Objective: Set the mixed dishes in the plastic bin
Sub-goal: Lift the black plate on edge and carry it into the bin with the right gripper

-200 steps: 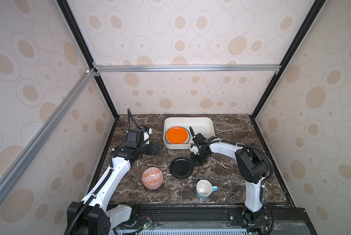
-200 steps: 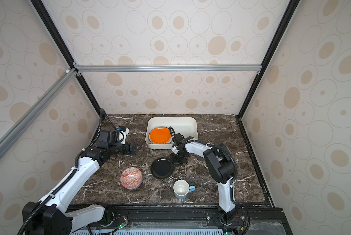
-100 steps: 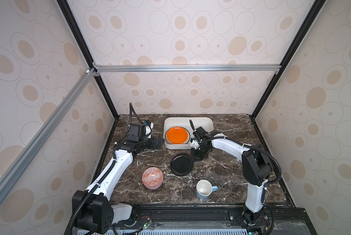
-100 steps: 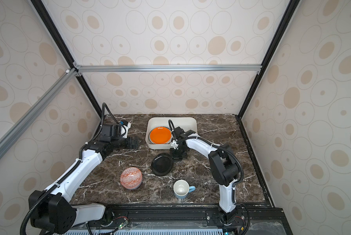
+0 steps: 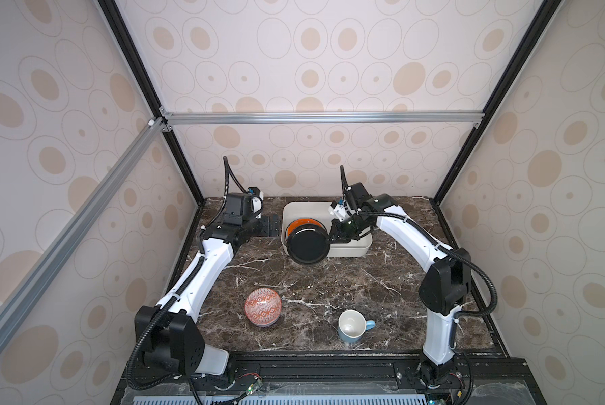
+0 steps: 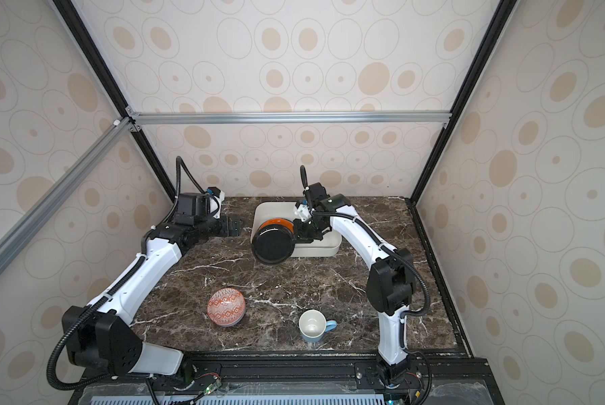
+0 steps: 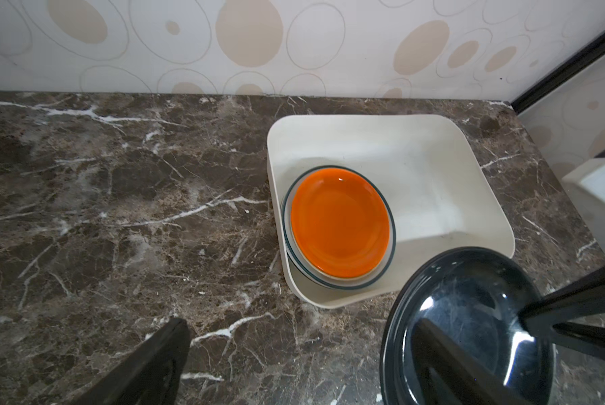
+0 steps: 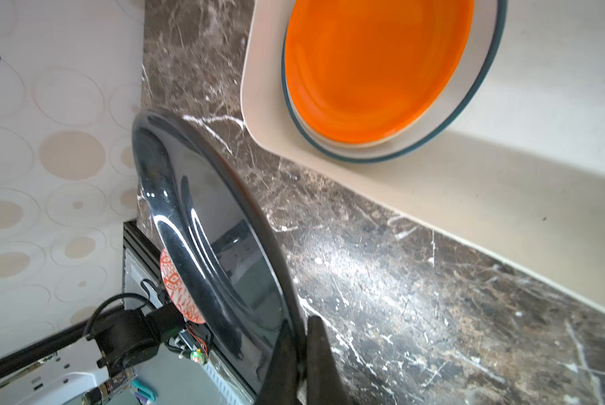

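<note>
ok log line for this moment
right gripper: shut on black plate, tilted by bin | left gripper: open | patterned bowl, blue mug: on table

top views – high, front, looking down, whole table (image 5: 329, 280) | wrist views – close, both share bin (image 7: 434, 157)

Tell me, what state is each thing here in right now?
Black plate: lifted, tilted, pinched at its rim.
Right fingers: shut on black plate.
Left fingers: open, holding nothing.
Orange plate: in bin, stacked on green-rimmed plate.
Bin: holds stacked plates.
Bowl: upright on table.
Mug: upright, empty, on table.
</note>
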{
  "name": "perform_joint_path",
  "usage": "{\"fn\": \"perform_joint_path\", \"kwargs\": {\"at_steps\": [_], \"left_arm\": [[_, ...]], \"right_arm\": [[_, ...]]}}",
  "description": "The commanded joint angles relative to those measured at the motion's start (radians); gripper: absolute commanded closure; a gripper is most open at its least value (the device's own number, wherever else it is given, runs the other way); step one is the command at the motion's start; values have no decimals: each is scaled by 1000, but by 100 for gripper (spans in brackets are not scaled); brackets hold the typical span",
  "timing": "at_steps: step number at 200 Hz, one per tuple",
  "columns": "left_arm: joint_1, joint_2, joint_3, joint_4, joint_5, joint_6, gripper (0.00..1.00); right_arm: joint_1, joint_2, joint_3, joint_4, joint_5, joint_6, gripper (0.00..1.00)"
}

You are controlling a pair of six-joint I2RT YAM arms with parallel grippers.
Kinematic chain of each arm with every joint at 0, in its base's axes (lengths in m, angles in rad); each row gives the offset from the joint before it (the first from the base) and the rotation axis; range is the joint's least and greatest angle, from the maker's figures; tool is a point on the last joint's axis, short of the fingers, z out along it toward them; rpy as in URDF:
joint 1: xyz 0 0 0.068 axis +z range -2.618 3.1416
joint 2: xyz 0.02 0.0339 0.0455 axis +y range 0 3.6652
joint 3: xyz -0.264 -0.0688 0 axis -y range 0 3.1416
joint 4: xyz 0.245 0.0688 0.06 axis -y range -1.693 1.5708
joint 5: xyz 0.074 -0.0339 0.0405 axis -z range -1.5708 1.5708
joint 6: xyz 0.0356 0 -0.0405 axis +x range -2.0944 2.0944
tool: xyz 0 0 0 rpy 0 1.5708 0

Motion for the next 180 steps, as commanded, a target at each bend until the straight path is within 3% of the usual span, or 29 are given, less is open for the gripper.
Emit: {"fn": "perform_joint_path", "kwargs": {"at_steps": [1,82,160,180], "left_arm": [[6,30,85,16,-41,27,1],[19,131,215,1,-64,48,1],[40,126,199,-8,-50,57,1],[42,115,180,-4,-46,56,1]], "right_arm": [[-23,99,75,3,-39,19,100],[-44,436,439,44,-14,76,100],[-68,504,446,70,5,103,100],[-72,506,438,61,18,93,95]]}}
